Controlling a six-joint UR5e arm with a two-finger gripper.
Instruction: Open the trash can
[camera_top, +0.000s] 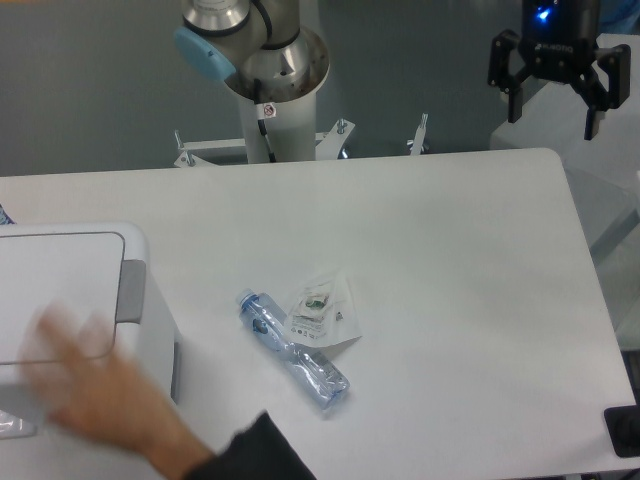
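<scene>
The trash can (70, 290) is a large white boxy bin at the table's left edge, with a flat inset lid and a grey push strip (131, 291) on its right side. The lid lies shut. A blurred human hand (95, 385) with a dark sleeve rests over the bin's front part. My gripper (557, 105) hangs at the top right, above the table's far right corner and far from the bin. Its black fingers are spread open and hold nothing.
A crushed clear plastic bottle with a blue cap (292, 351) lies at the table's middle, with a small clear packet (322, 312) next to it. The robot's base column (272, 75) stands behind the far edge. A dark object (624, 432) sits at the lower right edge.
</scene>
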